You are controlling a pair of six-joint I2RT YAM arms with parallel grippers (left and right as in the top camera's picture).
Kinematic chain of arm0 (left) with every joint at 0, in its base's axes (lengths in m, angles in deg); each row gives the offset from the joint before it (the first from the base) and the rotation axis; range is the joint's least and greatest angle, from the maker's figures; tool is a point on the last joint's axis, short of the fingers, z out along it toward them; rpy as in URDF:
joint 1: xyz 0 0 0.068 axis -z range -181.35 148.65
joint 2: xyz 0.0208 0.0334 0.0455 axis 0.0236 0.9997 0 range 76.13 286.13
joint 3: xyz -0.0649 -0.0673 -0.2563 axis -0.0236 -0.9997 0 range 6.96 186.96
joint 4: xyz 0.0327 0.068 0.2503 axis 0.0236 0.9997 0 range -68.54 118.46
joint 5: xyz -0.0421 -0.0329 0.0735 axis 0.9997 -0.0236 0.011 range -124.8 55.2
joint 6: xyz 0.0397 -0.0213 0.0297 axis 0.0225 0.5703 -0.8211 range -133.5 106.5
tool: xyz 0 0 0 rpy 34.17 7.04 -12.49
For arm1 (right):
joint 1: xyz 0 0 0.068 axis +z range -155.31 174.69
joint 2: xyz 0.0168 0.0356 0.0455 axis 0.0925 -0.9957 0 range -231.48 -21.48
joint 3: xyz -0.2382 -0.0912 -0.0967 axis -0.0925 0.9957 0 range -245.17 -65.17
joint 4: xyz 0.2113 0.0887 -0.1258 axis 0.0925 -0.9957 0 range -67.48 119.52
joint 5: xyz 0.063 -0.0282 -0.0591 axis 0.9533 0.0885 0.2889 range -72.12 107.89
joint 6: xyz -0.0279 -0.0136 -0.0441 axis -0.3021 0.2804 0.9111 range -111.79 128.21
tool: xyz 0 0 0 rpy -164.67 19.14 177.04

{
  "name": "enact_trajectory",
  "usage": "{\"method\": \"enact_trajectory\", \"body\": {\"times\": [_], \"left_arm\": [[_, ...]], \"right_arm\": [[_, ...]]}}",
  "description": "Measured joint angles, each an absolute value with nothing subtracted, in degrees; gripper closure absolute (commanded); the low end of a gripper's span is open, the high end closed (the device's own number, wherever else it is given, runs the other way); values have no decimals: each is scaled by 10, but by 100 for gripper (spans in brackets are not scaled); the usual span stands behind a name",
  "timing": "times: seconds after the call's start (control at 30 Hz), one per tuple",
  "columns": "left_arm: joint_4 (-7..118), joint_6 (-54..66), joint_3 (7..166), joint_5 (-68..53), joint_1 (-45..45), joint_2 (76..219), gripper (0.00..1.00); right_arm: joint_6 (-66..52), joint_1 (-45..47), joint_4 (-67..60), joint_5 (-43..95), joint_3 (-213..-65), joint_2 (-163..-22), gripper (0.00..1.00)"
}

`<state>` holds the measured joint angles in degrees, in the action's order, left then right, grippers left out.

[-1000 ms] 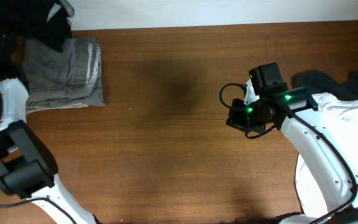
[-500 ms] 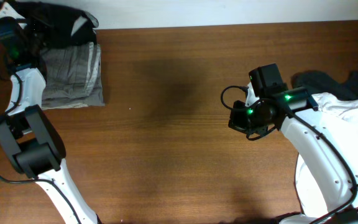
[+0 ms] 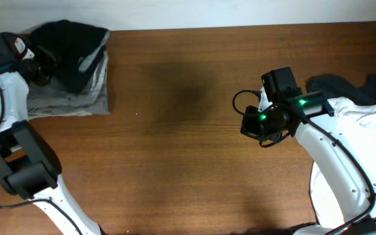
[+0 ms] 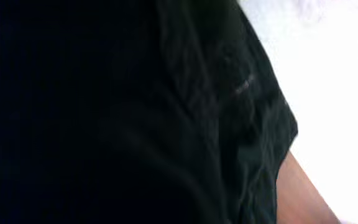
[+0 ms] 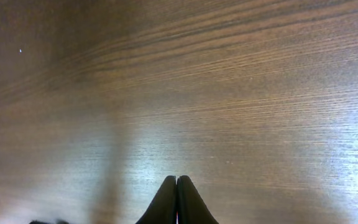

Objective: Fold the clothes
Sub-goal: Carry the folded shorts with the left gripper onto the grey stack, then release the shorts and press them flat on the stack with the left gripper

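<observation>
Black shorts (image 3: 67,46) sit bunched in the upper left of the overhead frame, heaped partly on a grey folded garment (image 3: 70,98) and reaching the back edge of the table (image 3: 175,150). The left tool (image 3: 42,57) is buried at the left side of that bundle. Its own camera shows dark creased cloth filling most of the frame with no fingers in sight, so I cannot tell whether it grips the shorts or merely presses into them. Its place against the heap suggests the shorts are being handled here, at the corner where finished pieces are stacked, though they look crumpled rather than neatly folded.

Across the middle the wood lies bare.

To the right of centre, the right tool (image 5: 177,198) hangs over plain table with its two fingers pressed together and nothing between them. It looks parked out of the way while the other arm works.

At the right edge a white garment (image 3: 364,114) and a dark garment (image 3: 335,83) lie loose, probably waiting their turn.
</observation>
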<state>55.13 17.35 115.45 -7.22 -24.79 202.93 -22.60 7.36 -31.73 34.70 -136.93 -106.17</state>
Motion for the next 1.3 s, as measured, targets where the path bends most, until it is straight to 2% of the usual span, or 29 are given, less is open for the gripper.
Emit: {"method": "enact_trajectory", "body": {"times": [0.17, 0.33, 0.4, 0.47, 0.53, 0.57, 0.6, 0.63, 0.67, 0.77, 0.8, 0.83, 0.87, 0.9, 0.97, 1.03, 1.13, 1.23, 1.3], "left_arm": [[647, 156, 1154, -78, -260, 1990, 99], [634, 150, 1154, -72, -269, 1989, 99], [647, 146, 1154, -66, -271, 1989, 96], [720, 135, 1155, -82, -274, 1988, 94], [769, 130, 1154, -109, -276, 1988, 78], [782, 125, 1154, -128, -276, 1988, 53], [789, 120, 1154, -138, -277, 1988, 38], [798, 113, 1154, -148, -280, 1988, 28], [806, 107, 1154, -154, -286, 1988, 24], [814, 100, 1154, -157, -324, 1987, 24], [818, 92, 1154, -145, -343, 1985, 24], [824, 83, 1154, -131, -362, 1977, 33], [830, 75, 1154, -125, -375, 1963, 48], [832, 70, 1154, -121, -383, 1946, 74], [830, 50, 1154, -115, -385, 1885, 100], [816, 16, 1157, -114, -355, 1831, 99], [769, -36, 1151, -173, -273, 1834, 99], [724, -73, 1107, -245, -202, 1909, 100], [764, -79, 1090, -267, -197, 1985, 100]], "right_arm": [[-226, 74, -318, 345, -1369, -1062, 96], [-223, 74, -319, 344, -1369, -1062, 95], [-217, 74, -320, 344, -1369, -1062, 95], [-214, 74, -322, 343, -1369, -1062, 95], [-213, 74, -322, 341, -1369, -1062, 95], [-213, 74, -322, 339, -1369, -1062, 95], [-213, 74, -322, 337, -1369, -1062, 95], [-213, 74, -322, 336, -1369, -1062, 90], [-212, 74, -323, 335, -1369, -1062, 87], [-208, 74, -327, 333, -1369, -1062, 80], [-207, 74, -327, 333, -1369, -1062, 80], [-205, 74, -327, 333, -1369, -1062, 79], [-205, 74, -326, 333, -1369, -1062, 79], [-205, 74, -327, 333, -1369, -1062, 79], [-205, 74, -327, 333, -1369, -1062, 79], [-205, 74, -326, 333, -1369, -1062, 79], [-205, 74, -328, 333, -1370, -1062, 79], [-205, 74, -331, 333, -1370, -1062, 79], [-205, 74, -335, 333, -1370, -1062, 79]]}}
